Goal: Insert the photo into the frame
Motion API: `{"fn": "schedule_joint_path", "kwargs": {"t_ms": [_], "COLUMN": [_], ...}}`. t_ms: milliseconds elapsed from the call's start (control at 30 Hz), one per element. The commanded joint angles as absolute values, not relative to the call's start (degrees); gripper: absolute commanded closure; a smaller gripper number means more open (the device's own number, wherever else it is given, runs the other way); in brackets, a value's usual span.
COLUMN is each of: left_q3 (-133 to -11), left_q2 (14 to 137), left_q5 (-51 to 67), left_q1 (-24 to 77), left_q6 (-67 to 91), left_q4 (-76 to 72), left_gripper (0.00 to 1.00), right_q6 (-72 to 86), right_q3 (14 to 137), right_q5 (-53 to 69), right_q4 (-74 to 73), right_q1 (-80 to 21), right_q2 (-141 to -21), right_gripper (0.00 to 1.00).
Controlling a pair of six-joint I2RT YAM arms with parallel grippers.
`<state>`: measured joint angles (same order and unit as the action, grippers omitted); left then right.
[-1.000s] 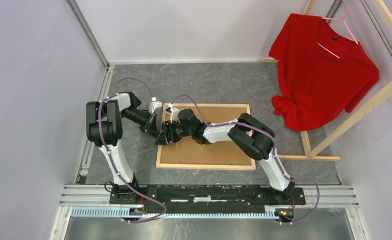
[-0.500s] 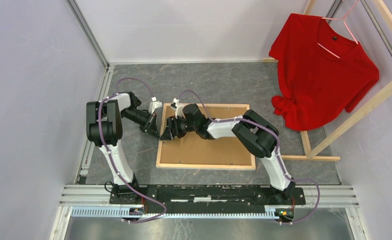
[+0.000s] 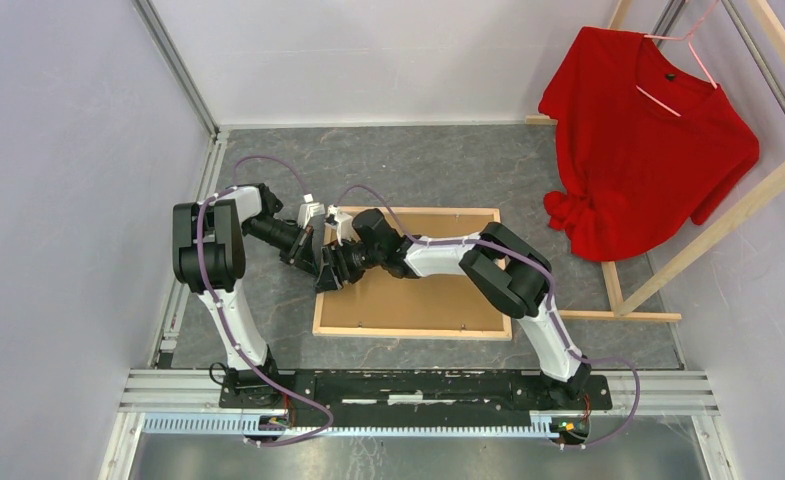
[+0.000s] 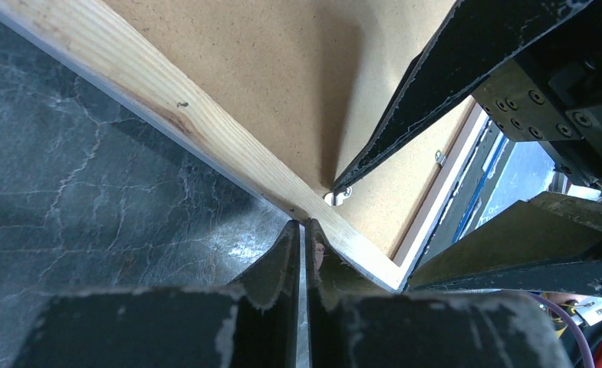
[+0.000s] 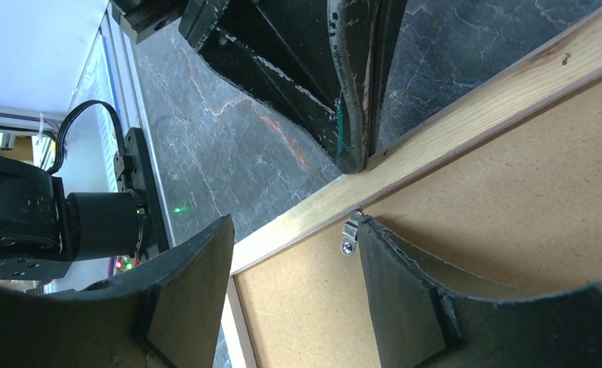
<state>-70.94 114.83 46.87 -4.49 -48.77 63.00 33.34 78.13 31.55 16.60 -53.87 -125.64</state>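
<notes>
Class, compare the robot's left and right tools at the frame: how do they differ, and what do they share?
The left tool is shut; the right tool is open. The left tool's tip meets the outer edge of the frame; the right tool straddles that wooden rail, one finger beside a metal clip on the brown board. Both are black and meet at one rail.

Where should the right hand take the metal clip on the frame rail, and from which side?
Likely pinch the clip across its narrow sides, from above on the hardboard side. It lies flat at the frame rail's inner edge, so the rail blocks the other side, and the shut left hand sits against the rail's outer edge opposite. The open right hand has one finger beside it.
</notes>
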Motion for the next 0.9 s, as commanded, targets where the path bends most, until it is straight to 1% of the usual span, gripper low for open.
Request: {"fn": "schedule_joint_path", "kwargs": {"t_ms": [0,233,867], "left_q3": [-71.8,-72.0,-72.0], "left_q2": [115.7,115.8,115.9], "left_q5": [47.1,47.2,47.2], "left_q1": [-4.1,-4.1,-3.7], "left_q6": [-49.0,-49.0,-49.3], "left_q4": [60.4,60.3,60.3], "left_gripper": [0.91,0.91,0.92], "right_q6": [31.2,31.4,37.6], "right_q3": [80.0,81.1,79.5], "right_q5": [32.9,34.7,39.1], "right_q4": [11.3,10.3,15.2], "right_q1": [-54.3,-55.1,-55.6], "right_q2": [-127.9,-129.2,-129.5], "right_gripper": [0.33,0.34,0.38]}}
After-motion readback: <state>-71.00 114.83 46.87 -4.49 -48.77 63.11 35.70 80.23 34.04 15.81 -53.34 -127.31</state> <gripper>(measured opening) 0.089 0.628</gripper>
